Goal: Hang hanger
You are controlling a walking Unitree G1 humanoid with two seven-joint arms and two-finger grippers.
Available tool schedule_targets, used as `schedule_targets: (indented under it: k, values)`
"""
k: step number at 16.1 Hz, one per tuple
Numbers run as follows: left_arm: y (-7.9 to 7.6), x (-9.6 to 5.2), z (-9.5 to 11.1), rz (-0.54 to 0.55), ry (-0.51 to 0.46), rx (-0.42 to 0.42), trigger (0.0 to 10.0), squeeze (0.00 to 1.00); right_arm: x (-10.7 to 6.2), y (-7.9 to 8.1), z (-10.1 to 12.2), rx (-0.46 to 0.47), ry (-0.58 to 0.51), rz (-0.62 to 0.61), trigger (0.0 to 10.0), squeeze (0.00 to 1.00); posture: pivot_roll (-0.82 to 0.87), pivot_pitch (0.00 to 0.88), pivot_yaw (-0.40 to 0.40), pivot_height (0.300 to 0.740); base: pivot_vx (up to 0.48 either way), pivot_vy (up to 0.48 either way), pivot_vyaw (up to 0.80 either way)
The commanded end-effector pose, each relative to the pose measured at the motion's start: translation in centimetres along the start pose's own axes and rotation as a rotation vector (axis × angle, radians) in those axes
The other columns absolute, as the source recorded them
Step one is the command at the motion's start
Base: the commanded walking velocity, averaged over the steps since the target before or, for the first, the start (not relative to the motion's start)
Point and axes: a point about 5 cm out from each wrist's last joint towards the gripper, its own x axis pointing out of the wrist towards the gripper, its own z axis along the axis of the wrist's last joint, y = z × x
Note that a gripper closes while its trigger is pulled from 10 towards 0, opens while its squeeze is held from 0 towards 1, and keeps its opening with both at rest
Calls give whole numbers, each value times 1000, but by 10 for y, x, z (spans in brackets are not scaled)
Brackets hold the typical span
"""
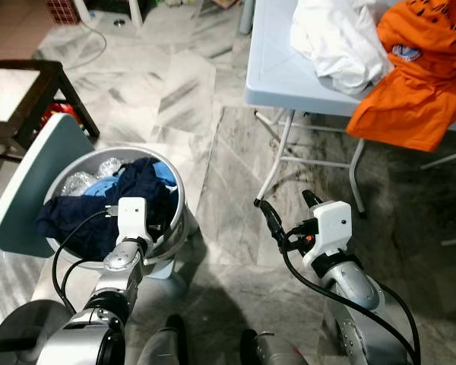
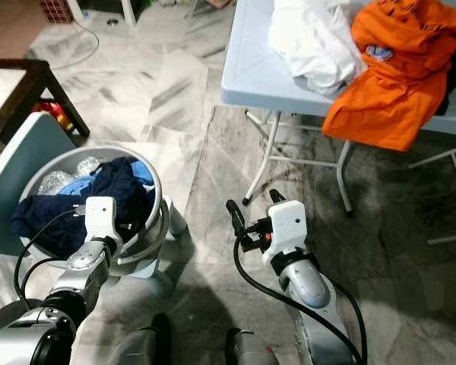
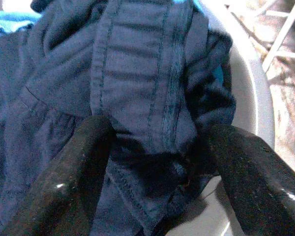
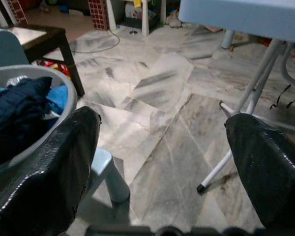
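Observation:
A round white laundry basket (image 1: 179, 199) stands on a pale blue plastic chair at my left, holding a dark navy garment (image 1: 91, 213) over a light blue cloth (image 1: 100, 187) and clear plastic bags (image 1: 80, 181). My left gripper (image 3: 160, 167) reaches down into the basket's near side and is open. A ribbed fold of the navy garment (image 3: 137, 78) lies between its two fingers (image 3: 64, 182). My right gripper (image 1: 289, 209) hangs open over the marble floor, right of the basket, with nothing between its fingers (image 4: 265, 167).
A pale blue folding table (image 1: 273, 68) stands ahead on the right, with a white garment (image 1: 334, 38) and an orange shirt (image 1: 418, 76) draped over its edge. Its white legs (image 1: 277, 160) reach the floor near my right gripper. A dark wooden table (image 1: 30, 95) and the chair's pale blue back (image 1: 26, 190) flank the basket's left.

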Motion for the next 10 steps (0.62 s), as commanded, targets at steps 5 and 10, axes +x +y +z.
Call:
schedule_targets:
  k: [5,10]
  values:
    - [26,-5,-18,122,112,-30,0,0,-4,2,3,-4,14,0,10000,0,-153,299,-55,740,0,0,0]
    - [40,-6,-11,144,79,-51,0,0,0,6,1,6,19,2,10000,0,-121,299,-45,740,0,0,0]
